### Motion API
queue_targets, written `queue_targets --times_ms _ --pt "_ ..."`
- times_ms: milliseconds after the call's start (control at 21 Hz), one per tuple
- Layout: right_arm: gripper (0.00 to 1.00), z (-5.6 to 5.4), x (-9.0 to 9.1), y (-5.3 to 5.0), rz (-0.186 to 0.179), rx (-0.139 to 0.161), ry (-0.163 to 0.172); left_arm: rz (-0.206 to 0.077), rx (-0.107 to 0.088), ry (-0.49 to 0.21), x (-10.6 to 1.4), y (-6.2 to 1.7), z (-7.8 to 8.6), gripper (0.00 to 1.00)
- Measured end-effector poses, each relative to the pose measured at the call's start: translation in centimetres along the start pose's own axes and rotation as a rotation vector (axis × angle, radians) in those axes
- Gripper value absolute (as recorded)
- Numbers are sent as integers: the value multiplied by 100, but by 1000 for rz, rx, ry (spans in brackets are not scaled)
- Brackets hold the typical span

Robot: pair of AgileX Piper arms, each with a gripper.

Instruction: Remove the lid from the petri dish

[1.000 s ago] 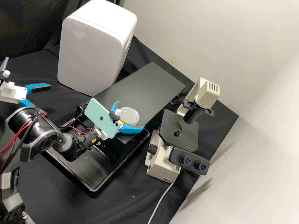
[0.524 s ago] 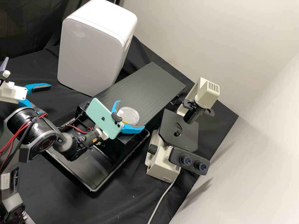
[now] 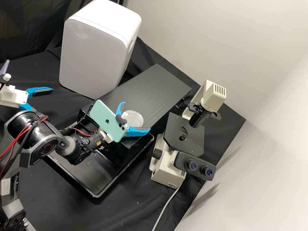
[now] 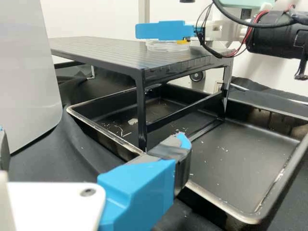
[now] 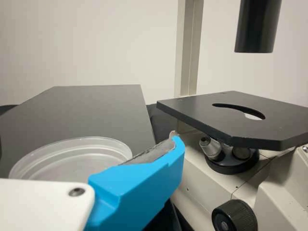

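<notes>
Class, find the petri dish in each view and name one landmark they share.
High view: petri dish at the raised black platform's near end, between the right gripper's fingers.
Left wrist view: dish far off, atop the platform, by a blue finger.
Right wrist view: dish close, beside a blue finger.
Shared landmark: the platform.

Laboratory setting: a microscope [image 3: 184,144] stands on a black-draped bench [image 3: 134,205]; beside it, a petri dish [image 3: 134,118] lies on a ridged platform [image 3: 150,86] above a tray [image 3: 93,183], with a white benchtop unit [image 3: 96,48] beyond
</notes>
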Motion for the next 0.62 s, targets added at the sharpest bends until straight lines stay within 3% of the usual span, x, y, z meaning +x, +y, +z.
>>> queue_targets --times_ms 143,428,476,619 --pt "0 24 1 26 8 26 -7 0 0 0 0 0 0 100" --pt "0 29 1 32 10 27 -9 0 0 0 0 0 0 100" --pt "100 29 1 32 10 27 -9 0 0 0 0 0 0 100" --pt "100 29 1 32 10 20 -9 0 0 0 0 0 0 100"
